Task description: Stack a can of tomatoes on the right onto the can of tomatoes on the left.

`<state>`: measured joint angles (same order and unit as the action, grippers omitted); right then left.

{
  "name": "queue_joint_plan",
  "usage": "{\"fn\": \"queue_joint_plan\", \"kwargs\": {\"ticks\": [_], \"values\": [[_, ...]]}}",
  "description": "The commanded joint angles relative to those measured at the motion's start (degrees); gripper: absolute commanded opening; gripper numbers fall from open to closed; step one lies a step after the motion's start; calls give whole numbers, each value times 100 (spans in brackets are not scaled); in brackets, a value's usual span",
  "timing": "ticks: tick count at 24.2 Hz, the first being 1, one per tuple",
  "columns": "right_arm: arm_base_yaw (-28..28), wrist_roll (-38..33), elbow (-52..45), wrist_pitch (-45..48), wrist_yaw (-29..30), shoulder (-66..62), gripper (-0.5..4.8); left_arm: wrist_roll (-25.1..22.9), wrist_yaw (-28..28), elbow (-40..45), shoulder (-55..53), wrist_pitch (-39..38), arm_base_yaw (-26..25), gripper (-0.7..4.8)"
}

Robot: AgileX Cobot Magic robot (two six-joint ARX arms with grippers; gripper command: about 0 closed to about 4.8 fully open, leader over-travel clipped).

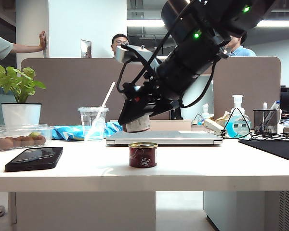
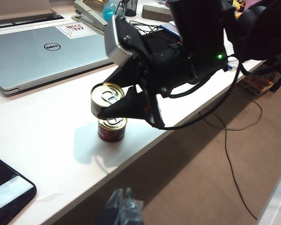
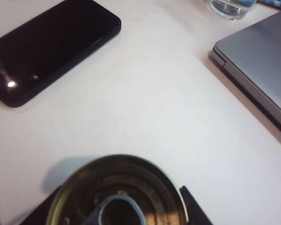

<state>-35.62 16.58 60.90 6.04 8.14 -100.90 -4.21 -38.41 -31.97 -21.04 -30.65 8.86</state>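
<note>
The carried tomato can (image 2: 107,99), clenched by the right gripper (image 2: 131,101), should be centred over the standing tomato can (image 1: 143,155) before lowering; the left gripper's (image 2: 122,208) fingers are shut on nothing.

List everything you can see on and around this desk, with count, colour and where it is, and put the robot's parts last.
cans: 2, red with gold lids; one on the desk front, one held above it
laptop: 1, silver, closed, behind the cans
phone: 1, black, desk left
cup: 1, clear, with straw, behind the phone
plant: 1, green in white pot, far left
fruit box: 1, clear, left
sanitiser: 1, clear blue, right
pen pot: 1, black mesh, right
people: 3, behind the partition
right tool: shut on the raised can
left tool: blurred, off the desk front
</note>
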Motion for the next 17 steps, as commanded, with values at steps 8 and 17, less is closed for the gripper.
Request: {"fn": "queue_joint_plan", "kwargs": {"ticks": [8, 17], "values": [[-15, 20, 87, -437, -76, -48, 180, -9, -15, -2, 2, 77, 0, -2], [-2, 20, 87, -575, -81, -59, 180, -9, -15, -2, 2, 77, 0, -2]]}}
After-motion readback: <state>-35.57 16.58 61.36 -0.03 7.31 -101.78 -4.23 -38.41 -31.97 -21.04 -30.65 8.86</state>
